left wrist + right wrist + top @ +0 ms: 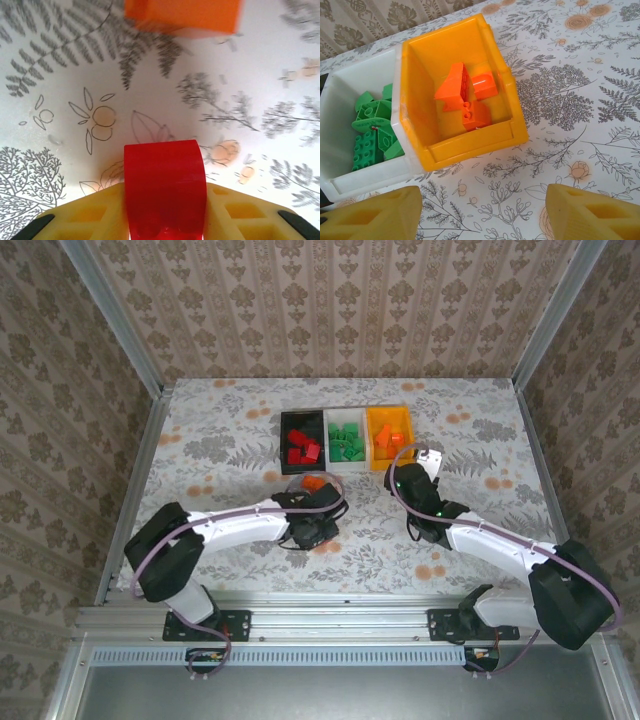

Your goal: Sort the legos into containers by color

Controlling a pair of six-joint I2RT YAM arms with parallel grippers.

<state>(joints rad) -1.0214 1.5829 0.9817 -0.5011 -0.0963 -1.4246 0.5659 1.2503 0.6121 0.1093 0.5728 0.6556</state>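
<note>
Clamping red brick (165,185) in L gripper (165,212), mid-table. Needing black bin (285,432) w/ reds: lying straight ahead, slightly left, L arm nearer. Noting lone orange brick (313,483) lying on table btw L gripper and bins. Counting L→R: 3 bins, i.e. black, white bin (335,187), orange bin (470,145); reds abt 4, greens too jumbled to count, oranges abt 3; 1 loose brick. Holding R gripper (485,215) spread wide, empty, just short of orange bin.
</note>
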